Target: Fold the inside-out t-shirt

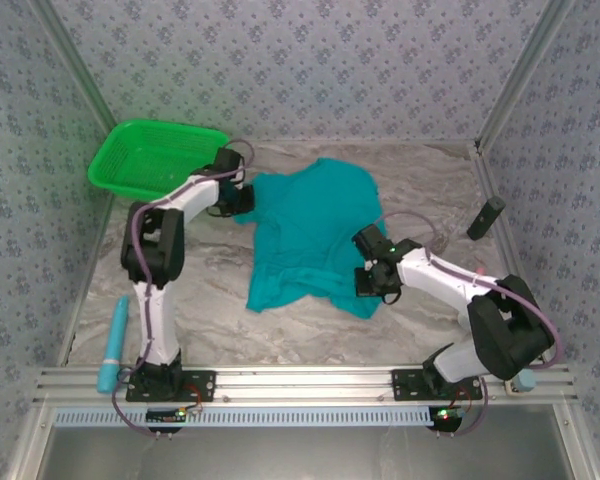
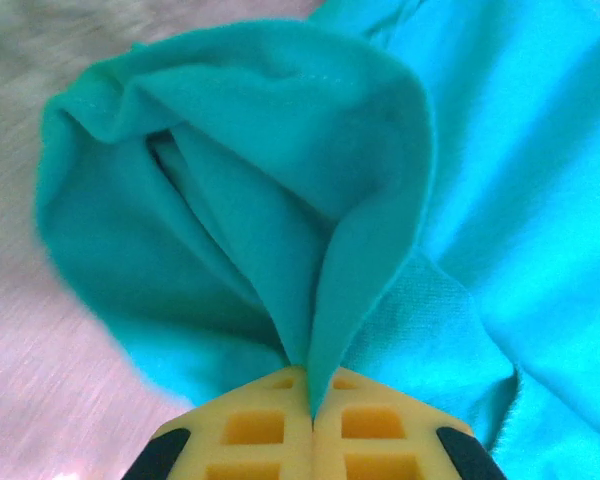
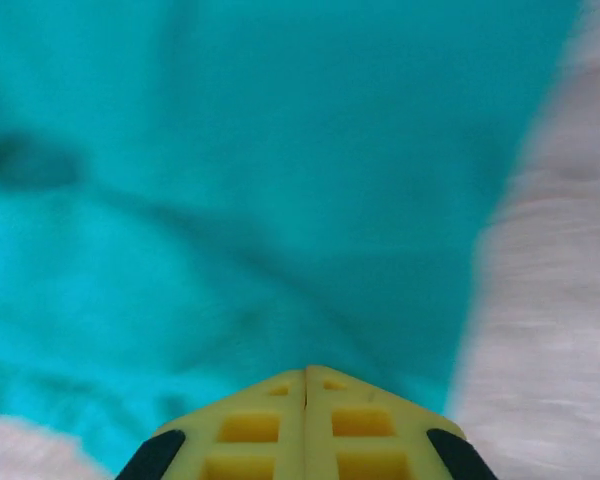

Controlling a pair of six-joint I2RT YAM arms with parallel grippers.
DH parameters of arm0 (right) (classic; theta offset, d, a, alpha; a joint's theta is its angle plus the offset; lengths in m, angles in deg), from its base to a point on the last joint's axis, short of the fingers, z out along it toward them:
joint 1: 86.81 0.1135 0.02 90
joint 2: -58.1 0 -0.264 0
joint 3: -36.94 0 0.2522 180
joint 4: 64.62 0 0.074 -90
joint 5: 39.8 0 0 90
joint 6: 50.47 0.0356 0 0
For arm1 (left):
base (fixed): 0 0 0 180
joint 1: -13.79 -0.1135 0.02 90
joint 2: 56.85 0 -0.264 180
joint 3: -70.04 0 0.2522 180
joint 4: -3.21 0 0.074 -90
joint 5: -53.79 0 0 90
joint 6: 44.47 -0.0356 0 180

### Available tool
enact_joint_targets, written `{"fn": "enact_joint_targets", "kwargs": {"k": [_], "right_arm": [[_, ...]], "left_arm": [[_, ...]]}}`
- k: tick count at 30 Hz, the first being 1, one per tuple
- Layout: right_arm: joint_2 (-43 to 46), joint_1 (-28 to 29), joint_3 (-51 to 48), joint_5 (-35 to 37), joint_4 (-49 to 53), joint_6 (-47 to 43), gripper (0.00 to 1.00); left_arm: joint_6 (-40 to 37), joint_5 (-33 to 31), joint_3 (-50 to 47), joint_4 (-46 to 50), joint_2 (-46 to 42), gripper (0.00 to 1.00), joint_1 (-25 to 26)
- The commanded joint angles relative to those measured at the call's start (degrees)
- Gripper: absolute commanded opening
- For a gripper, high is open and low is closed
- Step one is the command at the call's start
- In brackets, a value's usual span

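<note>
Both grippers at the teal shirt, one on each side.

Top view: I see the inside-out t-shirt [image 1: 315, 230] rumpled mid-table [image 1: 230, 320], with the left gripper [image 1: 242, 200] at its 10 o'clock edge near the green basket [image 1: 120, 165] and the right gripper [image 1: 368, 283] at its 5 o'clock corner; the wrists hide both sets of fingertips. Left wrist: the jaws are clamped on a raised fold of cloth that rises toward 12 o'clock; I cannot tell whether it is sleeve or hem. Right wrist: the picture is blurred, the jaws meet at the shirt's edge with bare table at 3 o'clock, and I cannot tell whether cloth is caught between them.
</note>
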Motion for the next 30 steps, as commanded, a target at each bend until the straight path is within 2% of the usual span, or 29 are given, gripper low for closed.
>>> {"fn": "enact_joint_targets", "kwargs": {"k": [1,2,4,7,11,15,23,24,26,29,30], "right_arm": [[1.8,2.5,6.0,4.8,-0.4,-4.2,0.33],[1.8,4.9,6.5,0.1,-2.7,-4.6,0.41],[0.7,10.2,6.6,-11.6,-8.7,-2.6,0.5],[-3.3,19.4,6.5,-22.2,-17.4,5.2,0.57],[-9.7,26.7,9.5,-26.2,-19.8,9.8,0.61],[-16.0,29.7,12.0,-30.5,-21.5,10.6,0.6],[-25.7,29.0,19.1,-26.8,-18.7,8.6,0.47],[-26.5,28.8,19.4,-26.6,-18.3,8.7,0.43],[-26.8,28.5,19.5,-27.2,-17.9,8.6,0.17],[-23.5,28.7,21.3,-24.7,-12.8,6.4,0.0],[-21.3,28.4,20.9,-23.1,-10.4,5.9,0.0]], "left_arm": [[1.6,-4.1,-6.0,-0.3,-12.5,0.0,-0.4],[1.7,-4.0,-7.4,-0.3,-14.2,0.0,-0.4],[1.6,-4.1,-8.3,0.7,-15.9,0.0,-0.6],[1.3,-4.3,-7.7,2.5,-16.6,0.0,-1.1],[1.0,-4.0,-7.4,3.6,-17.6,0.0,-1.2],[0.4,-4.2,-8.2,3.9,-18.8,0.0,-1.2],[-0.3,-4.7,-10.1,4.0,-21.0,0.0,-1.5],[-0.2,-4.7,-10.3,3.9,-21.2,0.0,-1.5],[-0.1,-4.7,-10.4,4.1,-21.5,0.0,-1.7],[-0.3,-4.7,-9.6,5.2,-21.9,0.0,-1.9],[-0.5,-4.7,-9.2,5.7,-22.2,0.0,-1.9]]}}
